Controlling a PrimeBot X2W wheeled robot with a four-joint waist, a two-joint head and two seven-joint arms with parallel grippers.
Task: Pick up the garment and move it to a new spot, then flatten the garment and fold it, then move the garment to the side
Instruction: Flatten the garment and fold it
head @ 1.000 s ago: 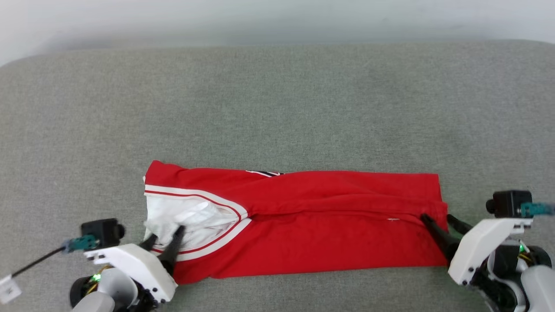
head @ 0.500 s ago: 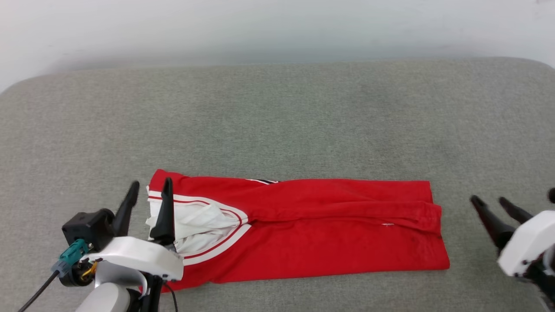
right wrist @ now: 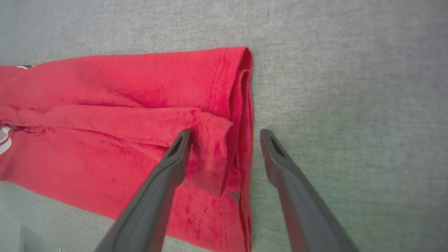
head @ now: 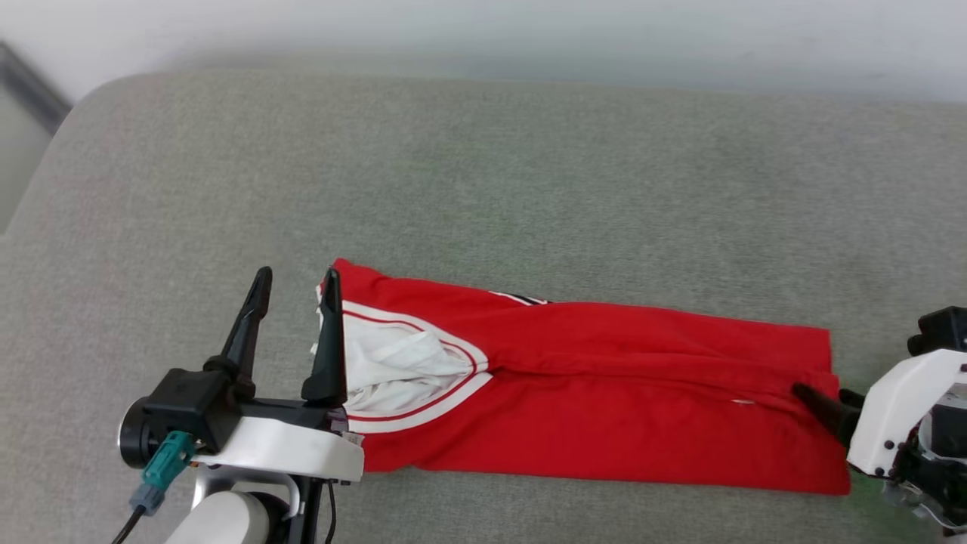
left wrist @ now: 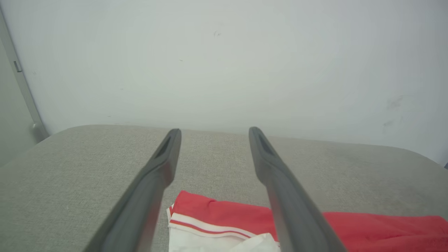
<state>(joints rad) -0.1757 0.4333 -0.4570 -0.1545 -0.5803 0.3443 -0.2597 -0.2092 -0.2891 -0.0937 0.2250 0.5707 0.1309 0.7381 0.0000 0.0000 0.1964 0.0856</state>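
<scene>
The garment (head: 604,408) lies on the grey fabric surface, folded into a long red strip. Its white sleeve and striped trim are at the left end, and a sliver of black lettering shows at the far edge. My left gripper (head: 296,273) stands open above the strip's left end, one finger over the trim and the other over bare surface. In the left wrist view this gripper (left wrist: 214,131) holds nothing, with the garment (left wrist: 224,217) low between the fingers. My right gripper (head: 822,393) is open at the right hem. In the right wrist view it (right wrist: 225,133) straddles the garment's (right wrist: 122,87) folded edge.
The grey padded surface (head: 483,174) stretches wide beyond the garment, rounding off at its left corner (head: 68,128). A pale wall (left wrist: 224,63) rises behind it. A grey frame (left wrist: 21,87) stands at the far left.
The head camera has shifted. Both grippers let go of the garment's ends and drew back. The left one has since risen, and the right one has returned to the hem.
</scene>
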